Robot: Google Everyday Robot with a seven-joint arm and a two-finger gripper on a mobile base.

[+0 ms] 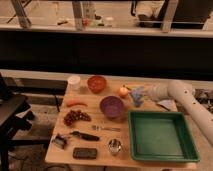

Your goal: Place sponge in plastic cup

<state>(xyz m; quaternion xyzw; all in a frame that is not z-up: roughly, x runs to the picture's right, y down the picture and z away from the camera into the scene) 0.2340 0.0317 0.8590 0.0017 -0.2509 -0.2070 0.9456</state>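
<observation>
My light-blue gripper is held above the wooden table [87,122], right of the purple bowl [112,106] and just behind the green tray. My gripper [138,93] reaches in from the right on the white arm [180,95] and is shut in the air, with no cup under it. A light-blue bit at the gripper's tip merges with the rest of it. I cannot tell whether that bit is the sponge. No separate sponge shows anywhere on the table.
A green tray [160,135] fills the front right. An orange fruit [123,91], a red-orange bowl [96,83] and a white cup [74,81] stand at the back. A carrot [76,103], grapes [75,116], utensils [105,128], a metal cup [115,146] and a dark block [85,153] lie on the left and front.
</observation>
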